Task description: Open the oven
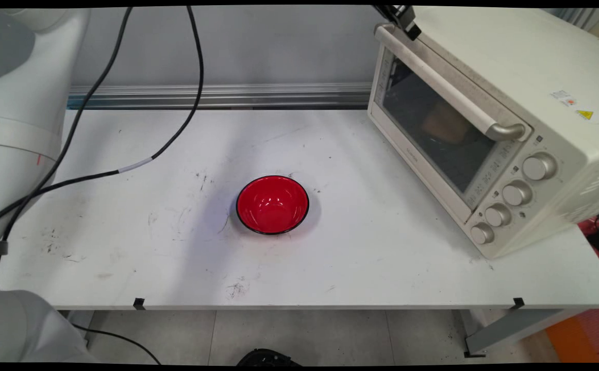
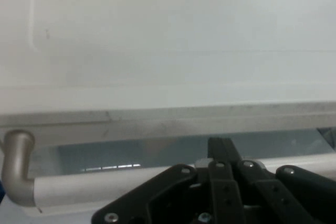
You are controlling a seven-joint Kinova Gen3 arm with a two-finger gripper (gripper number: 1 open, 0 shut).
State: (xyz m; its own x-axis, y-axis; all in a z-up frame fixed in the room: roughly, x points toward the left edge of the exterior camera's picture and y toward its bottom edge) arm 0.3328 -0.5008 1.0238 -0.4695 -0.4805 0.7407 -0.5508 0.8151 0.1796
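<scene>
Overhead, the hand (image 1: 405, 20), grip unclear, meets the oven handle (image 1: 449, 77) above the scuffed white table (image 1: 176, 257).

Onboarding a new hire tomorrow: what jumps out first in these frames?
A glossy red bowl with a black rim sits alone mid-table on the scuffed white table. A cream countertop toaster oven with four silver knobs stands at the right, door shut. The black two-finger gripper is at the top edge, right by the oven's pale bar handle with metal ends; the hand view shows that handle directly ahead.
</scene>
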